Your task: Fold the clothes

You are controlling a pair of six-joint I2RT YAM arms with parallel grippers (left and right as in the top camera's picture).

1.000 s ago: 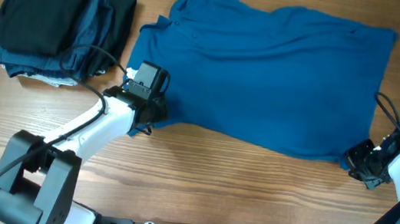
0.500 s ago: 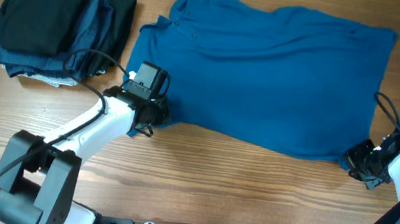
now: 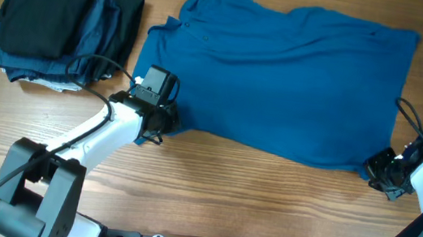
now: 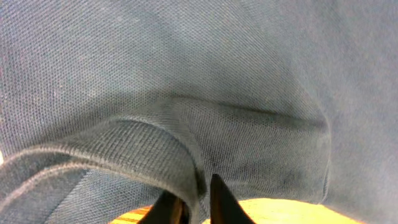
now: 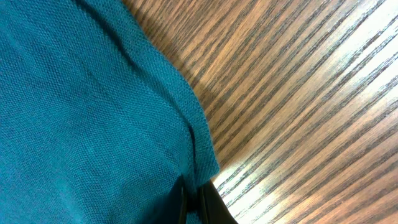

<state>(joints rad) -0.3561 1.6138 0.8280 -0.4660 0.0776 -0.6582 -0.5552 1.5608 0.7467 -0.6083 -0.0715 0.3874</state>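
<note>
Since both near corners of the blue polo shirt are gripped, we read this as set for the 1st fold. Shirt lies flat across the far-right part of the tabletop, long axis left–right, collar twd the left edge, near the dark folded stack at the far-left corner. Left jaws pinch the near-left sleeve hem; right jaws, pressed together, pinch the near-right hem corner. Fabric spreads from both jaws twd the far edge, so we'd prob. lift & carry that way.
</note>
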